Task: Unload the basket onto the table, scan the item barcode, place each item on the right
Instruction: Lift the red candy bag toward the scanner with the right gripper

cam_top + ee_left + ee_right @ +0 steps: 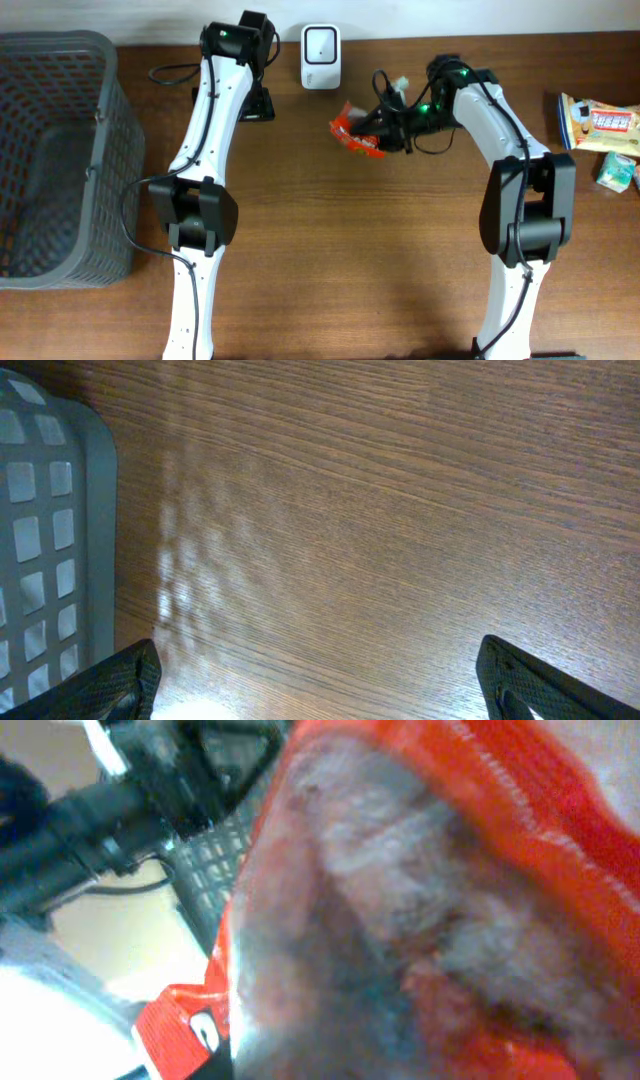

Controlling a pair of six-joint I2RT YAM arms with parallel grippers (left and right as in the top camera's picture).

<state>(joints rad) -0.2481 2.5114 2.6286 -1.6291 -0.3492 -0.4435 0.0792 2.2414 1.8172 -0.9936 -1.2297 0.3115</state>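
Note:
The item is a red snack packet [355, 133] held well above the table, slightly right of and in front of the white barcode scanner [320, 57] at the back edge. My right gripper [383, 125] comes at the packet from the right and is shut on its right end. In the right wrist view the packet [420, 900] fills the frame, blurred and very close, and hides the fingers. No barcode can be made out. My left gripper [325, 700] stands open over bare wood left of the scanner, with nothing between its fingers [125, 680].
A grey mesh basket [60, 160] takes up the left side of the table; its rim [50, 540] shows in the left wrist view. At the far right lie a yellow snack bag [600, 122] and a small green carton [617, 172]. Black cables trail near both wrists.

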